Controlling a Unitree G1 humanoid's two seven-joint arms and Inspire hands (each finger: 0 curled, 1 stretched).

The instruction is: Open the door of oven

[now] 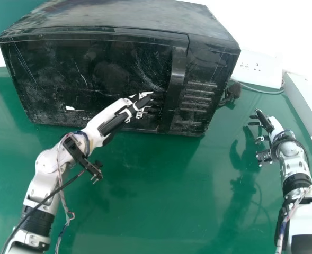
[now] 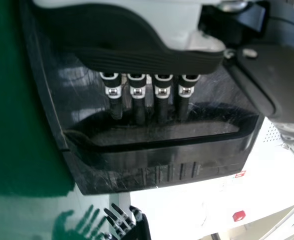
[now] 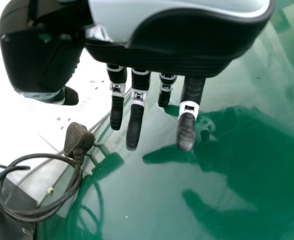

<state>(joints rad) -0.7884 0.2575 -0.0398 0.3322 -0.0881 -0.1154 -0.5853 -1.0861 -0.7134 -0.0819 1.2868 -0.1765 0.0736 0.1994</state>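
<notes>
Oven, shut | lettering low on front | left hand: fingers straight, near handle | right hand: fingers loosely spread

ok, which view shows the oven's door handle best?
Left wrist view: the door handle shows end to end, close up, with the left hand pointing at it. Head view: smaller, a near-upright strip.

Cropped edge, black on black
The head view crops the oven's far top edge; I can't tell whether my left hand's dark fingertips touch the handle.
</notes>
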